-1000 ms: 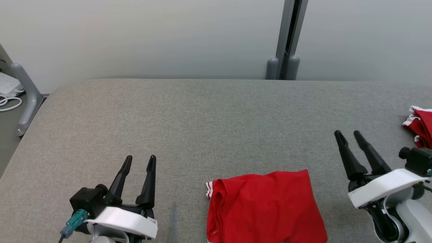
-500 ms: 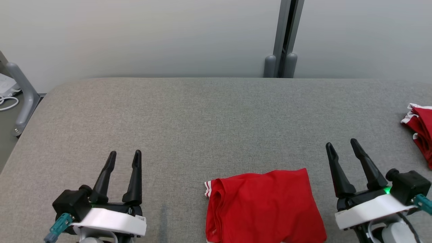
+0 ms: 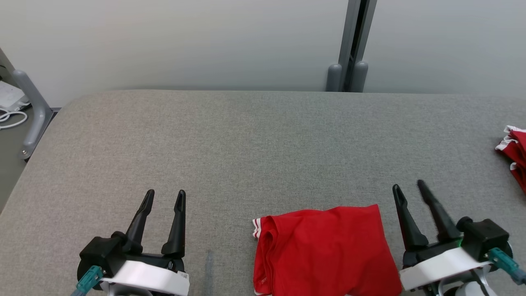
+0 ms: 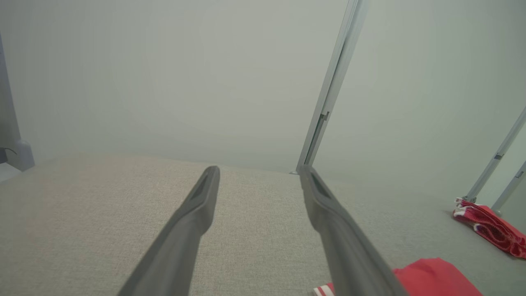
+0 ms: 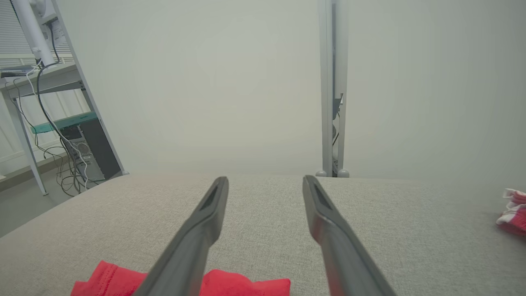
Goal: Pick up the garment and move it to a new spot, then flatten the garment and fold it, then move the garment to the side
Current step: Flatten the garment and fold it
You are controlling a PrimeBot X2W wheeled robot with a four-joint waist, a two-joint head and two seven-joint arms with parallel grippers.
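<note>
While you scan the head view, list first the garment (image 3: 324, 250): a red folded slab with a striped hem at its left corner, lying flat at the near middle of the grey padded table (image 3: 263, 139), its near border cut off by the bottom of the view. Left gripper (image 3: 165, 193): well to the garment's left, fingers spread, nothing between them. Right gripper (image 3: 409, 186): just beside the garment's right edge, fingers parted and empty, the outer one blurred. Open room: bare fabric runs from the garment's far edge to the table's far edge, where a grey post (image 3: 353, 41) stands against the wall. Right margin: a second red-and-white cloth heap (image 3: 513, 152), well apart from the garment. Left margin: rounded table corner, then a grey frame leg (image 3: 33, 111) on the floor. Left wrist view: you see both fingers wide over bare table, the garment's striped corner at the bottom right by the right-hand finger, and the heap far right near slanted struts. Right wrist view: fingers wide and empty, red folds of the garment at the bottom left beside the left-hand finger, bare table ahead to the far edge, the heap at the right border, and a computer tower (image 5: 88, 154) with cables beyond the table's left corner.
</note>
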